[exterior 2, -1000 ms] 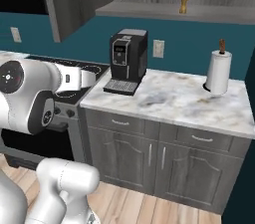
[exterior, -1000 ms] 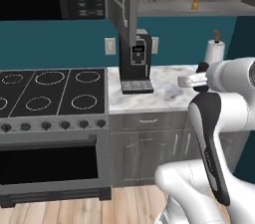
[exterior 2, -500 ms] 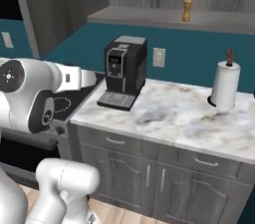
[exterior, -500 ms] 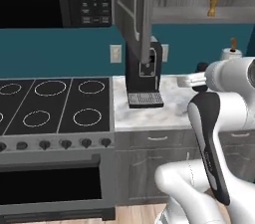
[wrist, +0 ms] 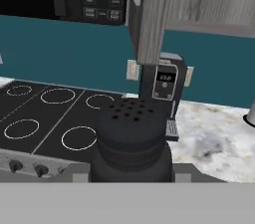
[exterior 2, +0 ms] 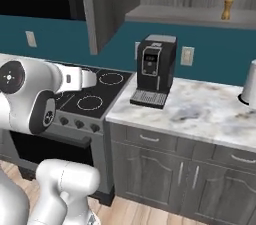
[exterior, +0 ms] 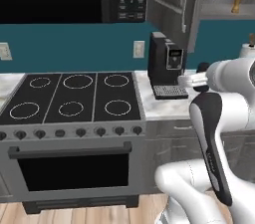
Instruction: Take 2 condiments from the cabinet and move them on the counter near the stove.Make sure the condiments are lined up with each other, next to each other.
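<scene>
Black, squat and perforated on top, one shaker (wrist: 131, 138) sits clamped in the partly closed pincer (wrist: 131, 175), carried in front of the stove and counter. Both base views have slid leftward as the base drives, bringing the stove closer. The tan mill (exterior 2: 227, 9) waits on the cabinet shelf (exterior 2: 190, 16), well apart from the marble worktop (exterior 2: 200, 111).

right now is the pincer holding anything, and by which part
Yes: the black shaker, seen close up in the hand view with its holed top facing the camera. It looks gripped around its lower body, with the fingertips themselves visible on either side of it.
</scene>
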